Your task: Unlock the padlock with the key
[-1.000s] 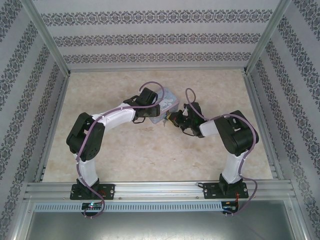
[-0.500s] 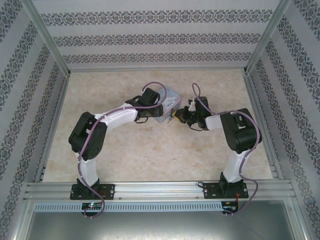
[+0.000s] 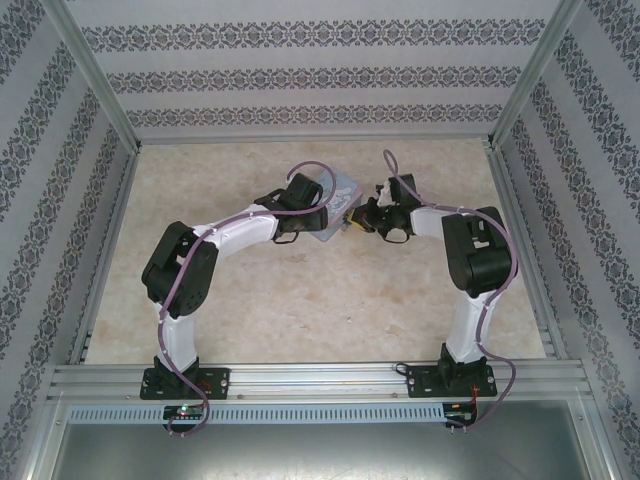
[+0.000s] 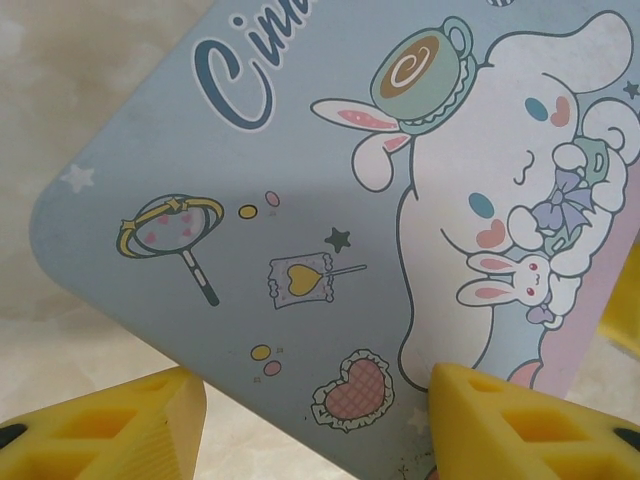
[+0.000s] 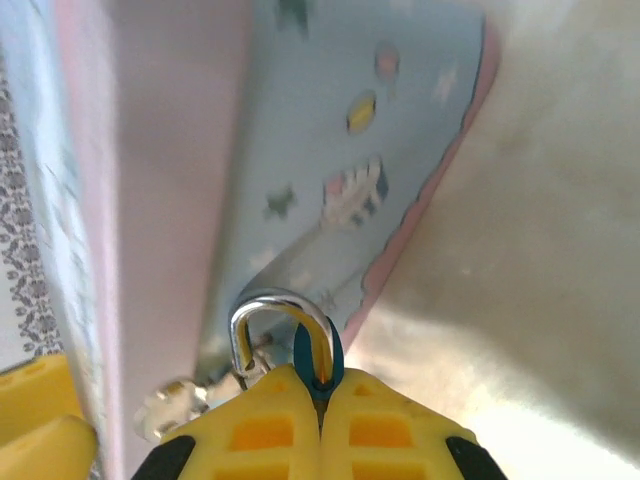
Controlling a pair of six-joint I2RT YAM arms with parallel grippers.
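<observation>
The padlock (image 5: 318, 362) has a teal-blue body that shows as a thin strip between the yellow fingers of my right gripper (image 5: 322, 385), which is shut on it. Its silver shackle (image 5: 270, 305) loops up against the side of the light-blue cartoon tin box (image 4: 300, 180). One shackle end hangs beside a blurred metal piece on the tin. The key is hidden. My left gripper (image 4: 312, 400) clamps one corner of the tin, one finger (image 4: 120, 425) at its edge and the other over its lid. In the top view the left gripper (image 3: 322, 226) and right gripper (image 3: 353, 222) meet at the tin box (image 3: 342, 192).
The marble-patterned table (image 3: 300, 300) is bare around the arms. Patterned walls and aluminium posts (image 3: 100, 90) close in the back and sides. A metal rail (image 3: 320, 380) runs along the near edge.
Both arms have reached farther from their bases, and the tin has shifted away with them. The right wrist swung up toward the back while staying shut on the padlock.
</observation>
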